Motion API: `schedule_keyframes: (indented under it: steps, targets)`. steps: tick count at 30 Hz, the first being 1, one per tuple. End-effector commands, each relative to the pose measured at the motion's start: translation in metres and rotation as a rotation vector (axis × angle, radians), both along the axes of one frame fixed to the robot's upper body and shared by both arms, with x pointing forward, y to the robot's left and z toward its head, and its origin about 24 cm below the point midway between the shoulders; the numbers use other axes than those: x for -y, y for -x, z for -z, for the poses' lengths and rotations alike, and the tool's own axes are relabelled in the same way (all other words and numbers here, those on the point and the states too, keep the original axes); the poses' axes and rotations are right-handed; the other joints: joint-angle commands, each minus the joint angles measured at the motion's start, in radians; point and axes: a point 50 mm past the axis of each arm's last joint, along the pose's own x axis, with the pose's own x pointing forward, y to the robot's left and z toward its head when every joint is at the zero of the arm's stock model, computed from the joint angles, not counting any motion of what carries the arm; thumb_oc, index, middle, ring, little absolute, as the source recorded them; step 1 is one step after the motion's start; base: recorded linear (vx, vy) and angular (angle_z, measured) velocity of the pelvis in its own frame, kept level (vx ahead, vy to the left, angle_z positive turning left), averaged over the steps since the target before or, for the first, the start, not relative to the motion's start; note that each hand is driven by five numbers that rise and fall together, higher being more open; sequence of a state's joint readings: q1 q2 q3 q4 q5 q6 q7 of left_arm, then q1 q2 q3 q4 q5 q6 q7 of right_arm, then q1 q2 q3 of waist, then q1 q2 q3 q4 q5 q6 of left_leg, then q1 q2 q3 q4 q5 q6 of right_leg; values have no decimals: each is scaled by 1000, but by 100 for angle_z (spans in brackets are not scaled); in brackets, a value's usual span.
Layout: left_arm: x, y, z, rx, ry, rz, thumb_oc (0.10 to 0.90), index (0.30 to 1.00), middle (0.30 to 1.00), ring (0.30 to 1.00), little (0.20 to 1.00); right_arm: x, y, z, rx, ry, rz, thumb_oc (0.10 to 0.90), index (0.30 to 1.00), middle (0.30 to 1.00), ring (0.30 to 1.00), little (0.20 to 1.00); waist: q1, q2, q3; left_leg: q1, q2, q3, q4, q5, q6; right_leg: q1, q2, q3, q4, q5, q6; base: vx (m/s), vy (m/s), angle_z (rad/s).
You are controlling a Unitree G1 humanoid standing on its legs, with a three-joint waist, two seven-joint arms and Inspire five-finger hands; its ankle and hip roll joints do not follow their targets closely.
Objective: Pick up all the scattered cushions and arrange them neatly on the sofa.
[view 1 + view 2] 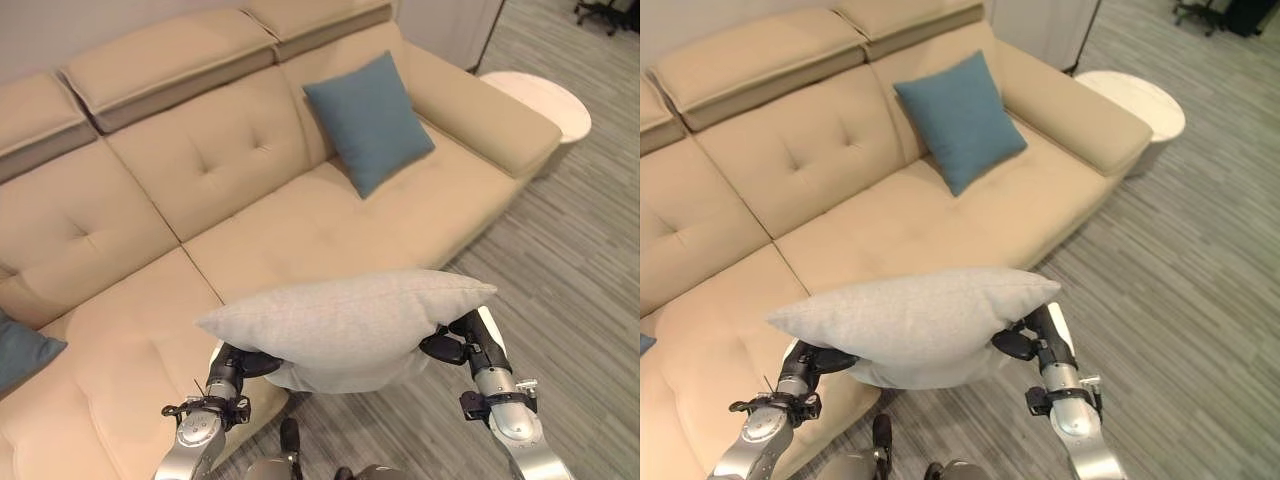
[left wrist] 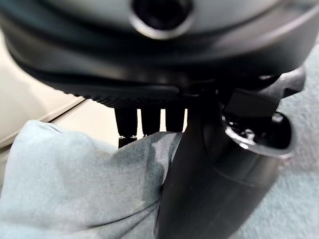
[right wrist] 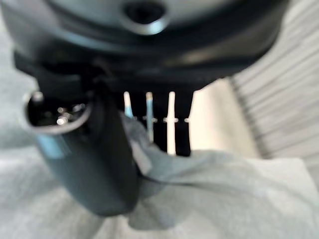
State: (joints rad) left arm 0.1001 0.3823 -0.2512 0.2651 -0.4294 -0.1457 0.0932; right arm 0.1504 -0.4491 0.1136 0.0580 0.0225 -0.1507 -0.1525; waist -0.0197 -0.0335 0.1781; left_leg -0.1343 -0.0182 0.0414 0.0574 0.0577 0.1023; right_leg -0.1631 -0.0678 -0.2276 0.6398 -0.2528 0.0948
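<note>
Between left hand [image 1: 243, 361] and right hand [image 1: 452, 345]: grey cushion [image 1: 345, 322].

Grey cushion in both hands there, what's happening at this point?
The robot holds a light grey cushion between its left hand and right hand, each gripping one end, just above the front edge of the beige sofa. A blue cushion already leans against the backrest; another blue cushion shows at the sofa's left end. A round white side table stands beside the armrest.
</note>
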Motion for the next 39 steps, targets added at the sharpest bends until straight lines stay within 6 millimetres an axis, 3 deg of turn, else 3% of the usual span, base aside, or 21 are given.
schedule_keyframes:
  steps: [1,4,10,17,21,22,23,24,25,26,30,32,35,39]
  targets:
    - [27,-27,-65,373,87,142,400,300,300,300,300,-38,-17,-45,278,-109,-166,400,300,300,300,300,26,-19,-68,31,-16,8,27,-125,-41,11,-16,112,-204,196,44,142,32,74]
    - [27,-27,-63,368,88,142,400,300,300,300,300,-36,-16,-43,268,-109,-157,400,300,300,300,300,12,-16,-59,51,-24,-44,17,-129,-52,-20,12,154,-305,167,30,184,-11,83]
    - [29,-29,-61,368,73,145,400,300,300,300,300,-28,-16,-43,264,-93,-132,400,300,300,300,300,-17,-32,-34,86,-75,-173,-1,-136,-73,-81,64,218,-473,235,46,124,-43,79]
    - [34,-30,-63,377,81,166,400,300,300,300,300,-24,-13,-41,254,-89,-132,400,300,300,300,300,-29,-45,-46,83,-96,-263,32,-166,-104,-19,68,239,-544,236,16,104,-122,67]
    - [37,-30,-64,386,100,174,400,300,300,300,300,-19,-12,-45,269,-89,-122,400,300,300,300,300,-45,-46,-36,19,-73,-204,156,-197,-140,36,48,203,-592,234,2,64,-127,118]
    - [38,-31,-65,390,104,175,400,300,300,300,300,-17,-13,-46,276,-88,-117,400,300,300,300,300,-51,-45,-30,-25,-42,-123,208,-197,-143,63,37,175,-611,225,-4,17,-82,41]
    - [38,-31,-65,390,105,174,400,300,300,300,300,-17,-13,-46,276,-88,-117,400,300,300,300,300,-51,-44,-30,-27,-41,-123,212,-200,-143,63,38,174,-611,225,-5,63,-45,61]
    - [39,-32,-67,397,106,181,400,300,300,300,300,-15,-13,-47,278,-81,-108,400,300,300,300,300,-56,-37,-27,-48,13,-37,193,-182,-141,87,28,144,-625,211,-5,52,7,70]
    - [39,-32,-67,397,106,181,400,300,300,300,300,-15,-13,-47,278,-81,-108,400,300,300,300,300,-56,-37,-27,-47,13,-37,191,-181,-141,87,28,144,-626,211,-5,150,30,78]
    - [38,-31,-66,392,89,187,400,300,300,300,300,-14,-13,-48,282,-77,-103,400,300,300,300,300,-52,-30,-35,-53,41,2,118,-140,-138,103,28,119,-634,201,-3,100,22,56]
    - [34,-32,-67,391,65,182,400,300,300,300,300,-13,-15,-50,293,-76,-90,400,300,300,300,300,-36,-32,-32,-134,51,35,93,-71,-150,129,30,108,-635,174,-8,141,66,46]
    - [33,-29,-64,377,70,171,400,300,300,300,300,-15,-13,-49,285,-78,-97,400,300,300,300,300,-35,-27,-49,-110,73,62,48,-61,-151,146,32,109,-621,148,-4,215,155,5]
    - [31,-27,-62,367,58,173,400,300,300,300,300,-16,-12,-48,276,-71,-103,400,300,300,300,300,-35,-32,-60,-103,64,59,60,-66,-145,157,17,114,-603,138,1,224,184,-5]
    - [18,-27,-68,382,26,139,400,300,300,300,300,-34,-19,-49,283,-99,-165,400,300,300,300,300,-12,-46,-53,-58,49,96,77,-123,-98,96,-26,150,-442,149,43,164,263,-30]
